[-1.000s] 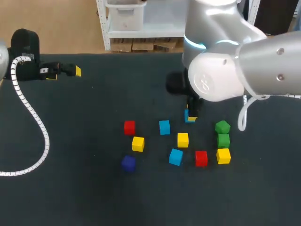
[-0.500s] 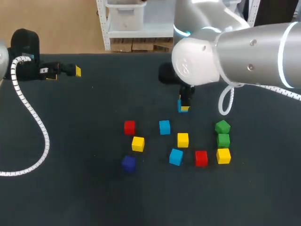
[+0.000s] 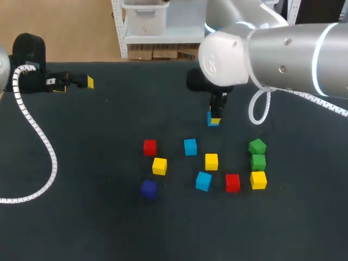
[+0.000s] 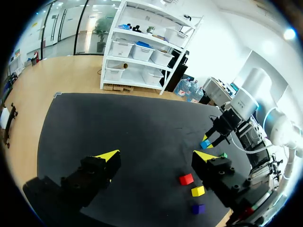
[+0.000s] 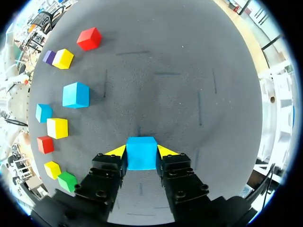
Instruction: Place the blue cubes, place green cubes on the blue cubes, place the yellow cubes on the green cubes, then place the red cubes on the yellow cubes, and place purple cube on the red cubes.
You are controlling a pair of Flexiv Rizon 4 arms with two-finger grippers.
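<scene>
My right gripper (image 3: 213, 118) (image 5: 141, 151) is shut on a blue cube (image 5: 141, 152) (image 3: 211, 119), set down on the mat, behind the other cubes. On the mat lie two more blue cubes (image 3: 190, 147) (image 3: 203, 181), two red cubes (image 3: 149, 147) (image 3: 232, 182), three yellow cubes (image 3: 159, 166) (image 3: 211, 161) (image 3: 258, 179), two green cubes (image 3: 256, 146) (image 3: 258, 161) and a purple cube (image 3: 148, 188). My left gripper (image 3: 86, 82) (image 4: 154, 158) stands open at the far left, well away from them, with nothing between its fingers.
The dark mat (image 3: 98, 141) has free room on its left half and along the front. A white ribbed cable (image 3: 38, 136) from my left arm loops over the mat's left edge.
My right arm has carried the blue cube backward and slightly left, away from the group of cubes. The left arm has not moved.
</scene>
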